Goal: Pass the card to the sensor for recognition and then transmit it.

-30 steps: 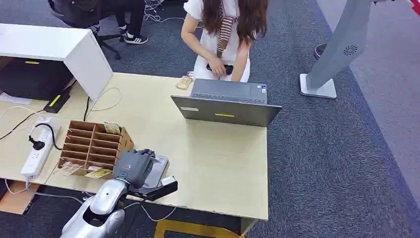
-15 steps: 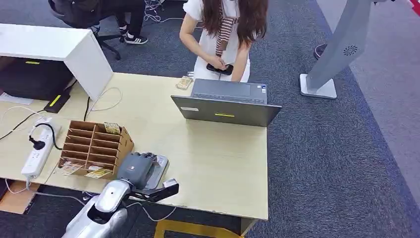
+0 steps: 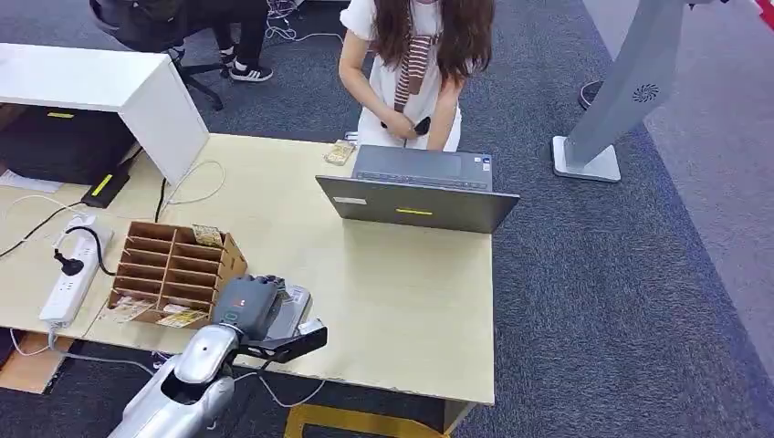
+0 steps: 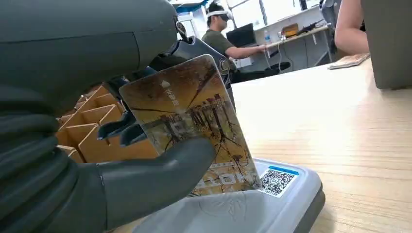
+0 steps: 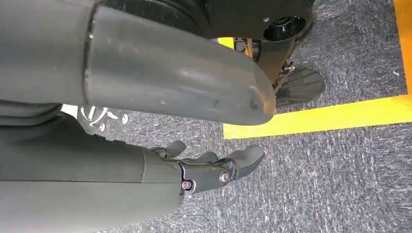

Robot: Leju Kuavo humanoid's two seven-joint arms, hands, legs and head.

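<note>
Above grey sensor (image 4: 243,208), tree-printed card (image 4: 194,121)

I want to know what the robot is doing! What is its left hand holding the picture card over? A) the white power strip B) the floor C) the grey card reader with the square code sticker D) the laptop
C: the left hand holds the card right above the grey card reader, beside the wooden card box.

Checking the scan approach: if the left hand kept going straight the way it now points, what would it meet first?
Probably the grey sensor: the left hand holds the card just above its top. Whether they already touch is unclear.
</note>
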